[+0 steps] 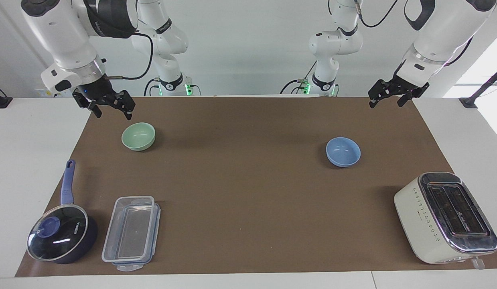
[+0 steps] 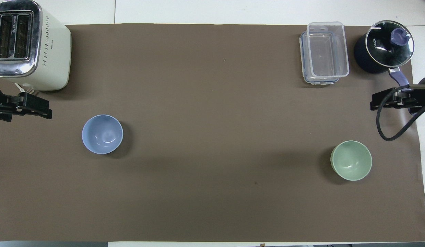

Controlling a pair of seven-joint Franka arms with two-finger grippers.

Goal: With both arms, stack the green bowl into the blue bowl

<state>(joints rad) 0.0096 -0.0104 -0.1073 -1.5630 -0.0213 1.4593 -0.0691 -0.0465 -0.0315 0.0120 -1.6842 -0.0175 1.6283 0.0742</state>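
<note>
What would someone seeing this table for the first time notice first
Two small bowls sit apart on the brown mat: the green bowl toward the right arm's end, the blue bowl toward the left arm's end. Above the mat's corners hang the open right gripper and left gripper. Farther out stand a cream toaster, a lidded saucepan and a clear container.

White bench under a brown mat, plain pale wall

The bench (image 1: 31,160) is white, with seams between its panels showing along the edge farthest from the robots. A large brown mat (image 1: 248,188) covers most of it, leaving white strips at both ends. A plain white wall (image 1: 248,48) rises past the edge where the robots stand. At the left arm's end a bright window area (image 1: 487,76) glows with daylight, crossed by a dark slanted bar (image 1: 487,86). Light is soft and even; shadows on the mat are faint.
</note>
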